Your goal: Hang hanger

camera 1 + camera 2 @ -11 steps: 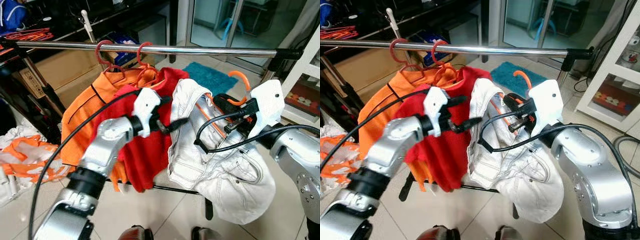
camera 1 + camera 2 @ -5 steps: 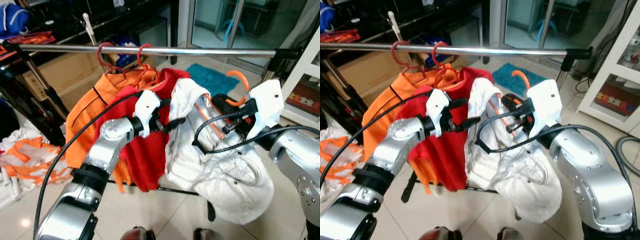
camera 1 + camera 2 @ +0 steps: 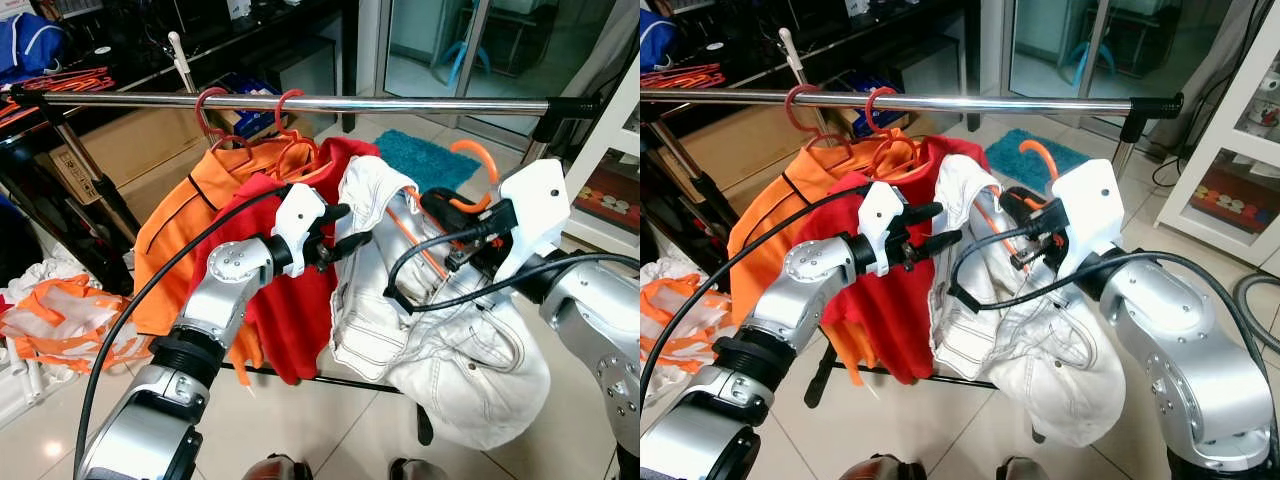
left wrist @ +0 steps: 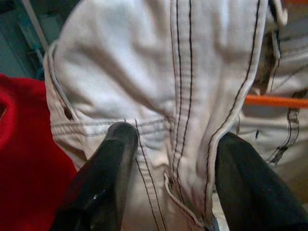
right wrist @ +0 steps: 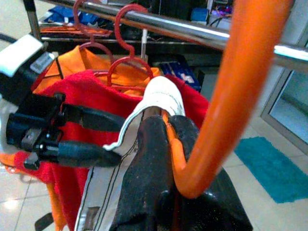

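Below the rail (image 3: 420,103), right gripper (image 3: 447,212) clamps the hanger (image 3: 478,156) bearing the jacket (image 3: 450,340). Left gripper (image 3: 345,228), fingers parted, steadies the jacket. Next move, by judgement: lift the hook over the rail's free right stretch.

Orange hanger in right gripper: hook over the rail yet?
No. The orange hanger, clamped in the right gripper, has its hook below and in front of the rail, not over it.
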